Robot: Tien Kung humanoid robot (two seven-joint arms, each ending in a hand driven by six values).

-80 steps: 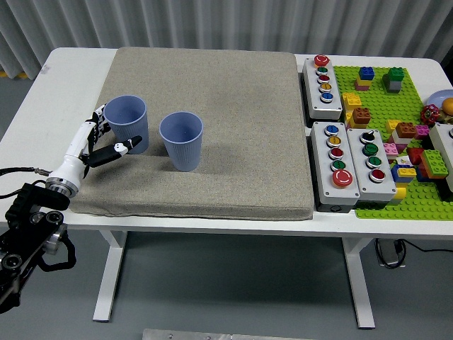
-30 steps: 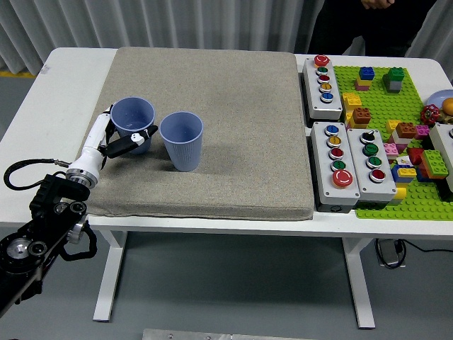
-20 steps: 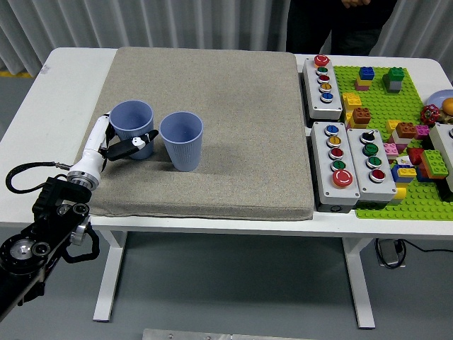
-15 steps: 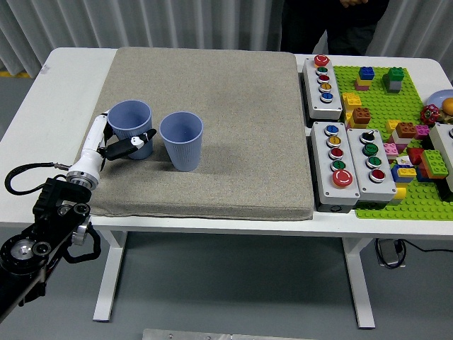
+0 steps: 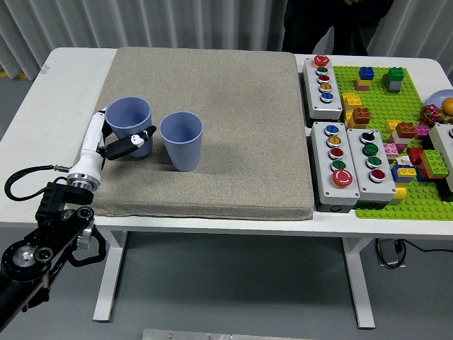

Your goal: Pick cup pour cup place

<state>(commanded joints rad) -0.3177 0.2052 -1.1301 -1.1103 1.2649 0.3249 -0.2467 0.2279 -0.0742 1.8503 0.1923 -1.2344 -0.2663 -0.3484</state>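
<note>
- Cups first: two light blue ribbed cups stand upright on a grey-beige fabric mat (image 5: 233,106) that covers most of the white worktop (image 5: 42,127).
- The left cup (image 5: 129,126) sits near the mat's left edge; the right cup (image 5: 181,139) stands just beside it, apart by a narrow gap, a little nearer the worktop's front edge.
- Both cups show open mouths; whether either holds anything cannot be told from this height.
- The left robot hand (image 5: 117,144), white with black fingertips, comes in from the lower left and is wrapped around the left cup: one finger (image 5: 134,141) crosses the cup's front wall, the others reach behind its left side.
- That cup's base appears to rest on the mat, though lift cannot be ruled out.
- The black arm (image 5: 42,237) trails down past the worktop's front edge.
- To the right of the mat lie three grey button boxes (image 5: 343,134) with coloured buttons.
- Beyond them a green building-brick baseplate (image 5: 379,95) carries loose coloured bricks.
- A person in dark clothing (image 5: 333,25) stands at the far side, hands just visible.
</note>
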